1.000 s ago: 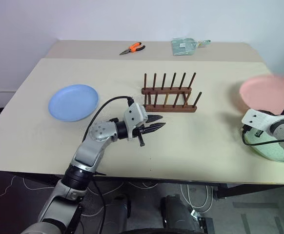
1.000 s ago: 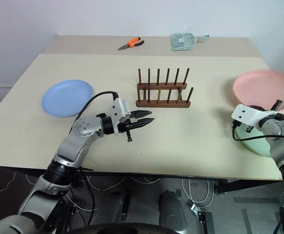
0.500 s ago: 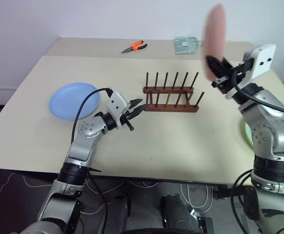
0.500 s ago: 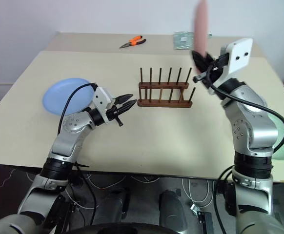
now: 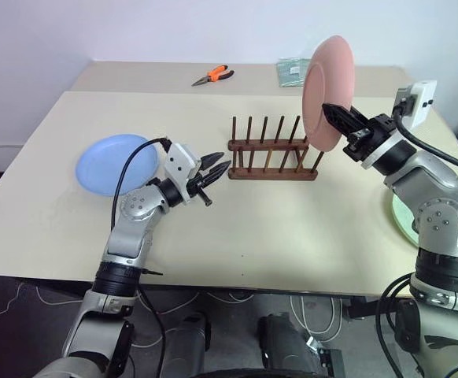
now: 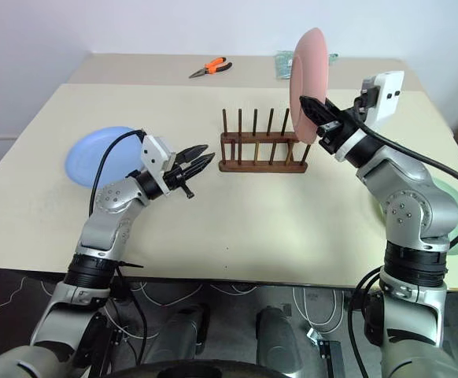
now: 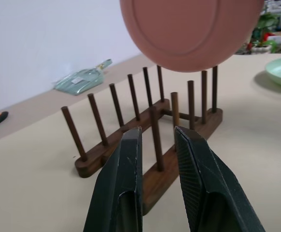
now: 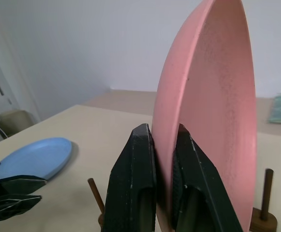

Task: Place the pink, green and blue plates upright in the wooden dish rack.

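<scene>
The right tool (image 5: 333,113) pinches the rim of the pink plate (image 5: 326,92), fingers pressed on either face. The plate is held upright in the air, above the right end of the rack (image 5: 273,152) and clear of the peg tips; the left wrist view confirms a gap between its lower rim and the pegs.

The left tool (image 5: 216,167) hovers over the counter (image 5: 292,228) just to the left of the rack, pointing at it. Its fingers (image 7: 126,183) are slightly spread with nothing between them.

The rack stands near the counter's centre, all slots empty. Bare counter lies in front of it and on both sides.

The blue plate (image 5: 111,163) lies flat near the left edge, behind the left arm and well apart from the rack. The green plate (image 5: 404,216) lies flat at the right edge, largely hidden behind the right arm in the eye views; the left wrist view shows its rim beyond the rack.

Along the far edge lie orange-handled pliers (image 5: 213,75) and a clear packet (image 5: 293,72), both well apart from the rack.

The right wrist view shows the plate's rim seated deep between the fingers, with the blue plate and the left tool's tips beyond it. The left wrist view shows the plate's underside facing the left tool.
</scene>
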